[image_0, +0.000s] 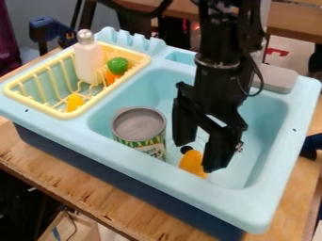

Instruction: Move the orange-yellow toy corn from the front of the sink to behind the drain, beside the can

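"On a wooden table (60,181), what is carried?"

"A light blue toy sink (157,173), dark blue below. Its basin is crossed from above by the black arm (220,61), and the gripper (198,156) is hung low inside, its fingers held apart."

"Is anything clamped?"

"Nothing is seen gripped. An orange-yellow piece (190,162) is placed low between the fingertips, partly hidden by the nearer finger; whether it is touched cannot quite be told from this slant."

"How is the room around it bounded?"

"By the near basin wall, close to the piece, and by a yellow rack (66,114) set into the other side of the sink, well apart. The right-hand wall is farther from the fingers than the near one. On the camera's left of the gripper, an upright can (140,124) is stood in the basin."

"And the smaller things?"

"In the rack a pale bottle (89,61) is stood upright, with a green round piece (117,65) beside it and a small yellow piece (75,101) nearer the front. Behind the table, a blue clamp (44,29) is seen."
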